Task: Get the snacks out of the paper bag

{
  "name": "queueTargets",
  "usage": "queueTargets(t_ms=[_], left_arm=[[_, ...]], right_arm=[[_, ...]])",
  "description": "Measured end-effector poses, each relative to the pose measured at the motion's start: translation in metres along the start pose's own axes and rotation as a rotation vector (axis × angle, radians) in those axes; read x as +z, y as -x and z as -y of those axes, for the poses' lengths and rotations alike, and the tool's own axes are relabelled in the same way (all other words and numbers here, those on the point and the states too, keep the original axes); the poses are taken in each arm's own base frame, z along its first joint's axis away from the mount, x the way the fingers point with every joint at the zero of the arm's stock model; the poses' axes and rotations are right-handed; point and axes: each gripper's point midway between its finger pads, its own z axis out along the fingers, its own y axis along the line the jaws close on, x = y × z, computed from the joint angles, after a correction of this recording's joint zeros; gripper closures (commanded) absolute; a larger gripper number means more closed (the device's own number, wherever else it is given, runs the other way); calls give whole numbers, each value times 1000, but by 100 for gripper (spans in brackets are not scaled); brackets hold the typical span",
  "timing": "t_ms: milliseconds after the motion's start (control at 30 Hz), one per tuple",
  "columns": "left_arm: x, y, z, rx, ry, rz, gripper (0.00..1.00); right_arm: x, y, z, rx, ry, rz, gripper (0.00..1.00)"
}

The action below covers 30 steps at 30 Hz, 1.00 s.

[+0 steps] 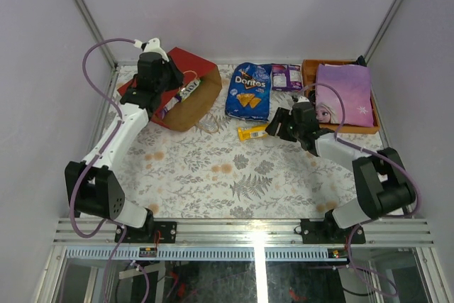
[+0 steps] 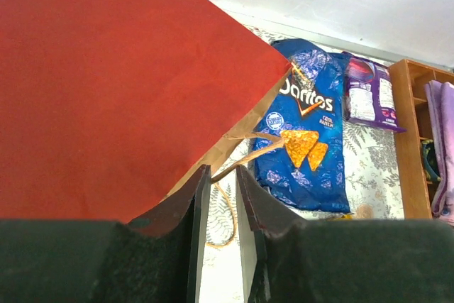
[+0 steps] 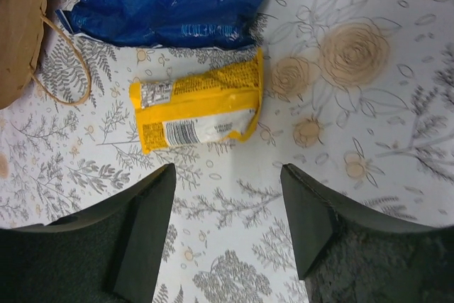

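Lying on its side at the far left of the floral surface [image 1: 213, 175], the paper bag [image 1: 190, 58] showed its red outside upward and its brown mouth turned toward the middle. A packet with a pale label [image 1: 189, 90] showed inside that mouth. The left gripper [image 1: 172, 87] sat over the bag with its fingers drawn close on the cord handle, and the left wrist view showed a tan cord handle [image 2: 248, 154] running to the fingertips.

3 snacks lay outside the bag. The blue Doritos bag [image 1: 248, 90] lay flat just right of the mouth. The purple packet [image 1: 286, 76] lay just beside it, next to the orange tray [image 1: 312, 65]. The yellow packet [image 1: 252, 133] lay near the Doritos bag's near edge, label side up.

The right gripper [image 1: 272, 127] hung just right of the yellow packet. Its 2 fingers were spread wide, with nothing between them and only the surface below. A lilac item with a cartoon princess print [image 1: 344, 86] rested in the tray.
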Motion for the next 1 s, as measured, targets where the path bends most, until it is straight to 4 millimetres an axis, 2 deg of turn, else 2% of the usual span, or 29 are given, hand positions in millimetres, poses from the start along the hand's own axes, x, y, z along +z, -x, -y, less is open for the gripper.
queueTargets(t_ms=[200,433,533,667,700,900,1000], left_arm=[[-4,-2,-5,4,22,5,79],[-3,-3,-6,3,21,4,79],[-1,-5,-6,3,20,-4,79],[3,-10,-6,3,19,-18,80],[3,-11,-6,3,18,-21,80],[0,-10,-7,4,18,-16,79],[-8,-8,-7,3,17,-4,79]], right_arm=[[27,-6,1,3,11,-37,35],[43,-18,8,10,8,-66,50],[52,-25,12,17,7,-80,63],[57,-23,8,18,31,-75,97],[58,-23,8,18,34,-73,100],[60,-21,0,22,80,-62,100],[51,-24,-4,26,107,-57,100]])
